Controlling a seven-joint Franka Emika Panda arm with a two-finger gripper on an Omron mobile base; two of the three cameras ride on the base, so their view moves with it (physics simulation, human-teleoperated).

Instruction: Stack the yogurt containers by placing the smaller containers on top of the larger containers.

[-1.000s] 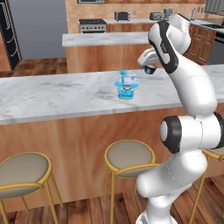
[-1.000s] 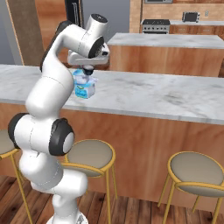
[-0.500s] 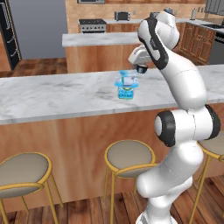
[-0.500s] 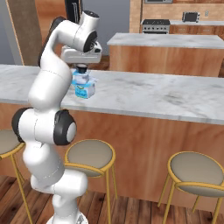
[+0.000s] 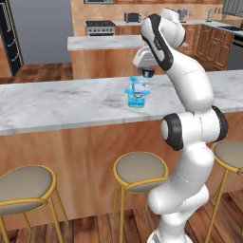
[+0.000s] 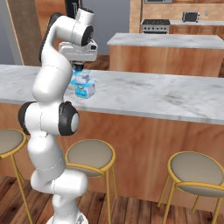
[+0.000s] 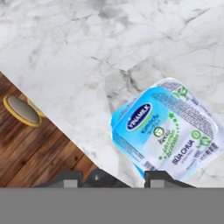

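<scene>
yogurt cups sit stacked on the marble counter (image 5: 71, 102): the smaller container (image 5: 139, 87), pale and white, rests on top of the larger container (image 5: 136, 99), the bigger light-blue cup with the blue label and green mark. from the right base view the same pair stands near the counter's front edge, small cup (image 6: 82, 78) over big cup (image 6: 84, 89), both upright.

my gripper (image 5: 148, 73) hangs just above the stack and slightly off to one side, apart from the top cup. in the right base view my gripper (image 6: 78, 66) is likewise just over the cups, not touching them. looking down along my hand, the lid of the top cup (image 7: 164, 131) fills the lower right, its blue logo and green print readable, with the wider flange of the cup below (image 7: 177, 89) peeking out past it. my fingertips (image 7: 70, 179) show as two dark stubs at the bottom, set a moderate way apart with nothing between them, so my claw is spread and empty.

round stools (image 5: 140, 169) with gold frames stand in front of the counter, over a wood floor (image 7: 39, 144).
</scene>
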